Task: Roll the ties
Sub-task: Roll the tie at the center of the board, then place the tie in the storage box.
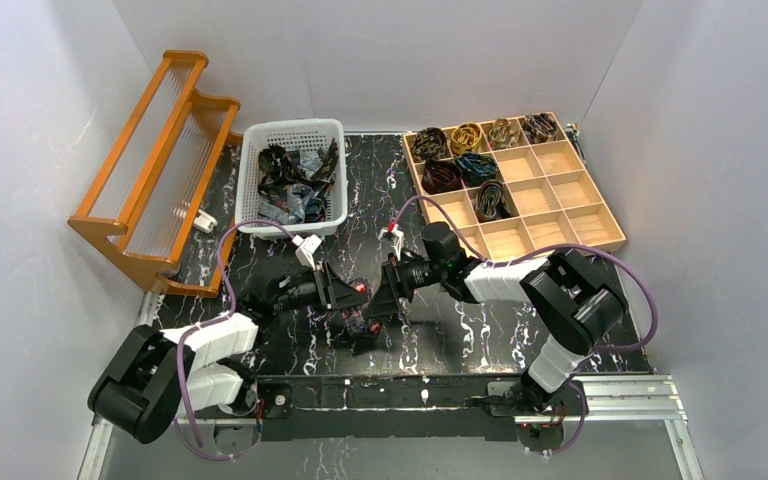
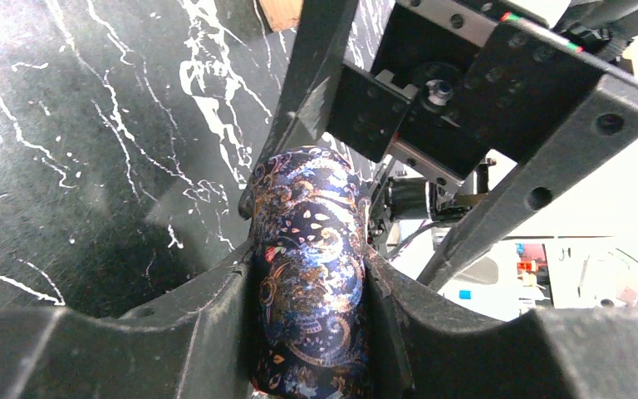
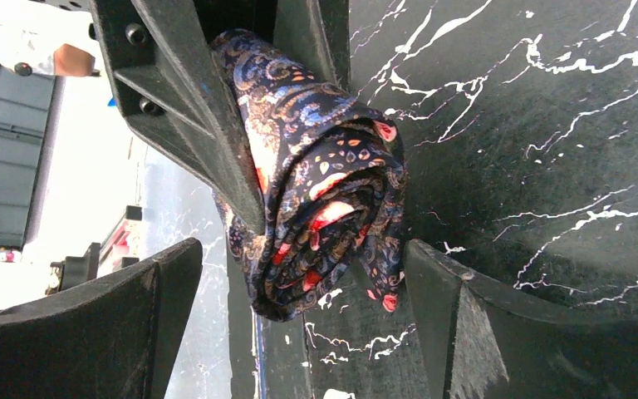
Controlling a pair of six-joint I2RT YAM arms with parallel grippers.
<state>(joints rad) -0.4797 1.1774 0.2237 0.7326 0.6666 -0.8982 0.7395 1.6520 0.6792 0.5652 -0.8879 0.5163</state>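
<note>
A dark blue paisley tie with red and gold marks, rolled into a coil, sits squeezed between the fingers of my left gripper, just above the black marble table. In the right wrist view the coil's spiral end faces the camera. My right gripper is open, with its fingertips on either side of the coil and apart from it. From above, both grippers meet at mid-table, left and right.
A white basket of loose ties stands at the back centre. A wooden compartment tray at the back right holds several coiled ties. An orange wooden rack stands at the back left.
</note>
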